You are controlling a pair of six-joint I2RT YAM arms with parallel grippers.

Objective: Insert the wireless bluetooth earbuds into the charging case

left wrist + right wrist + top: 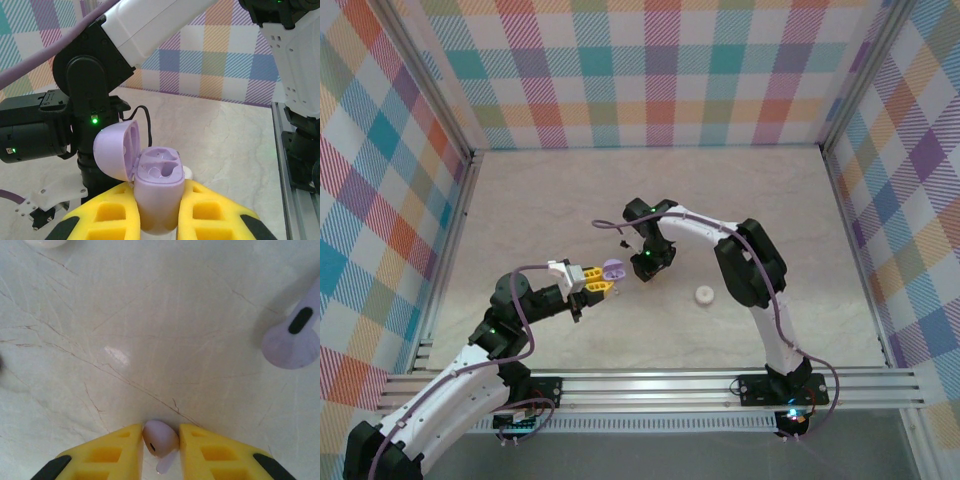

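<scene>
**Top view:** My left claw [602, 284] is clamped on the purple charging case [613, 268], whose lid is flipped open, above the pale marbled table [770, 200]. My right claw [645, 270] points down at the tabletop just beside it. A small white round disc [703, 294] sits on the table to the right, apart from both claws.

**Left wrist:** My yellow fingers [215, 215] squeeze the case's lower body from both sides and hold it upright. The lid [114, 150] hinges back to the left, and both moulded wells in the base stand empty. My right arm [85, 75] looms close behind.

**Right wrist:** My other pair of yellow fingers flanks one pale purple earbud [159, 440] on the table, snug on either side. Whether they truly pinch it I cannot tell. A second pale purple earbud [292, 342] lies at the upper right, well apart
</scene>
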